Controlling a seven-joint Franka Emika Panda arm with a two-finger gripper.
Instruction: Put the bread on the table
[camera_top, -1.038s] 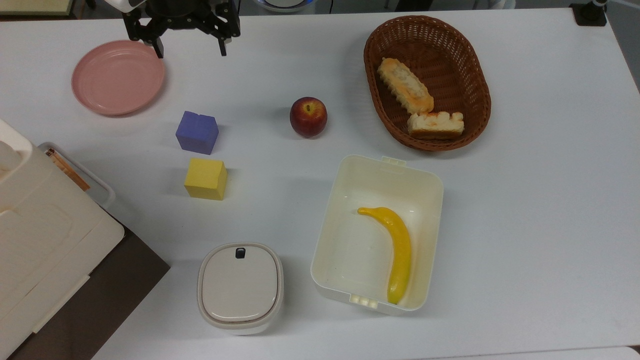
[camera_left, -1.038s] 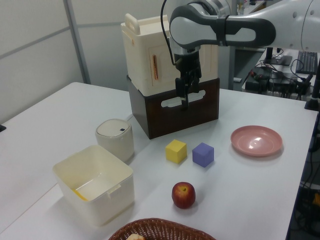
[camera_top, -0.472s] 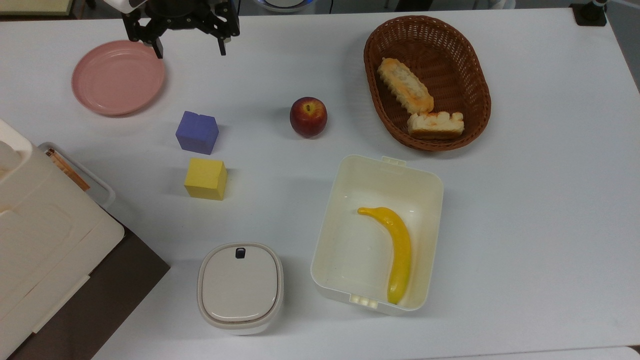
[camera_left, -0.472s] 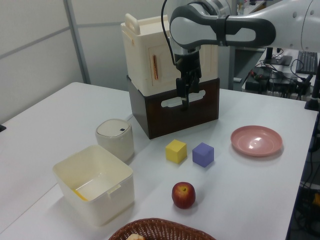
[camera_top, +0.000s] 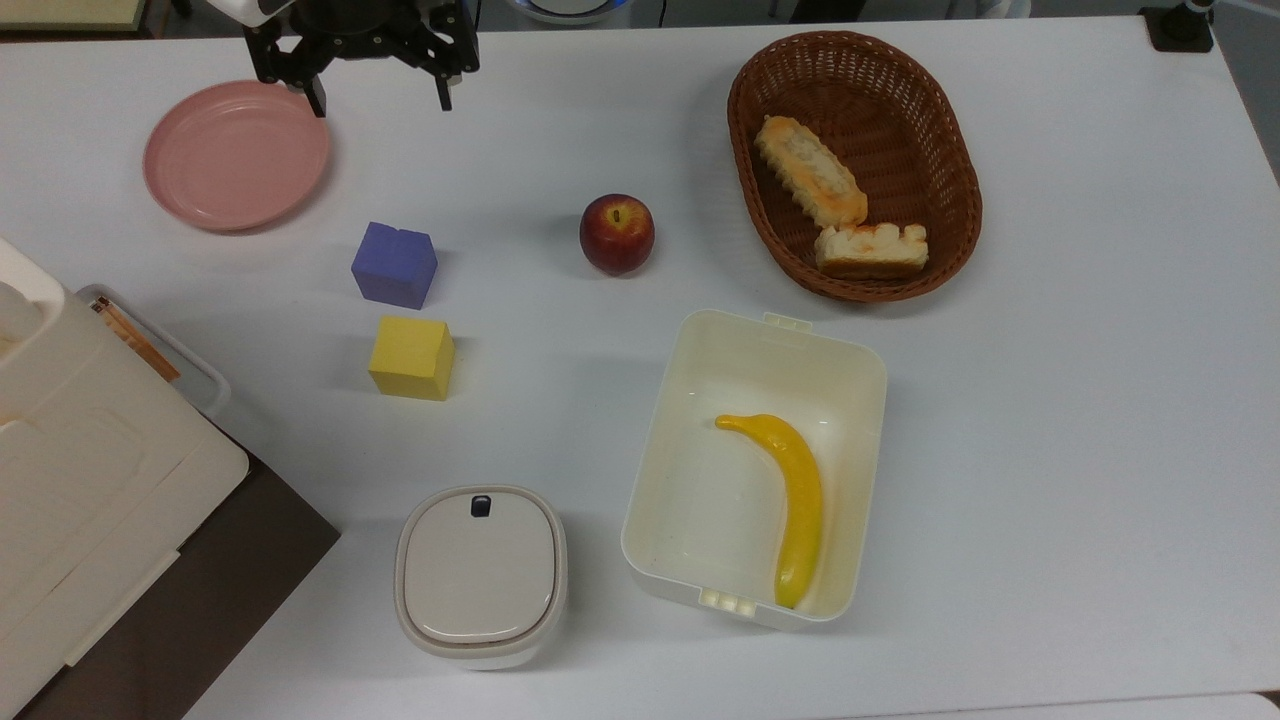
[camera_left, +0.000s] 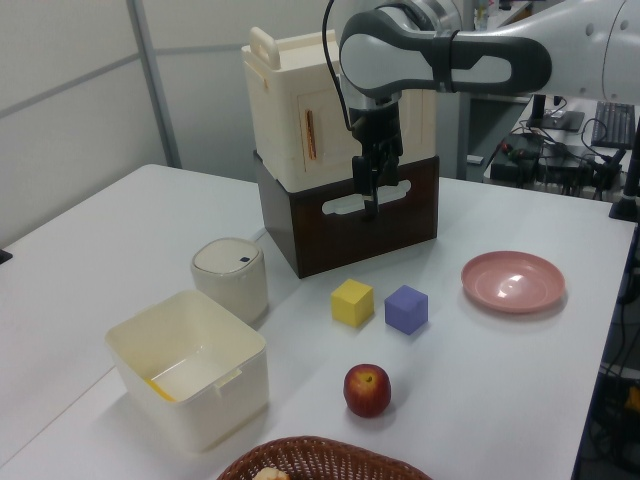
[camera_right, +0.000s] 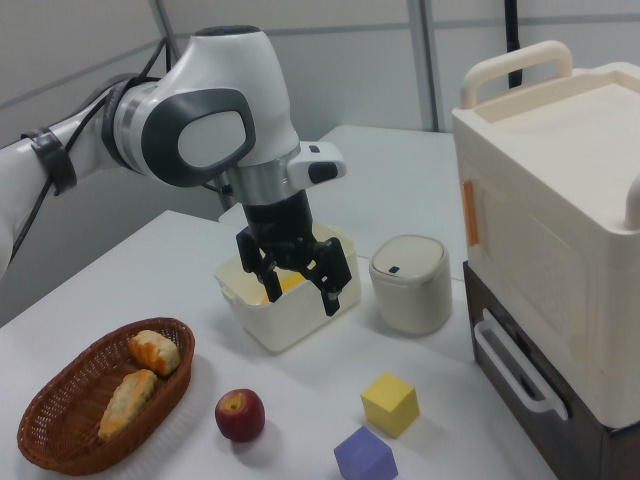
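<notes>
Nearest the bottom of the top view sits the lidded beige canister (camera_top: 481, 574), and just to its right in that frame the cream open box (camera_top: 754, 466) with a yellow banana (camera_top: 790, 497) lying inside. Further up come the yellow cube (camera_top: 411, 357) and the purple cube (camera_top: 394, 264) in the left-centre of the frame, and the red apple (camera_top: 617, 233) near the middle. In the upper right of the top view the brown wicker basket (camera_top: 951, 165) holds both bread pieces: the bread (camera_top: 870, 250), short and chunky, lies at the basket's lower end, touching or nearly touching the longer ridged loaf (camera_top: 809, 171) above it (the contact is hard to judge from overhead). At the far top left, beside the pink plate (camera_top: 236, 154), the gripper (camera_top: 379, 102) hangs above the worktop (camera_top: 1080, 400) with its fingers spread apart and nothing between them. Compared with the frames from a second and half a second back, nothing has visibly moved: the arm has held its place and every object lies where it did, so the task looks not yet begun, with the whole reach across to the basket still ahead. No brand, label or legible writing can be made out anywhere; the orange strip on the cream case (camera_right: 470, 213) carries no readable text.
</notes>
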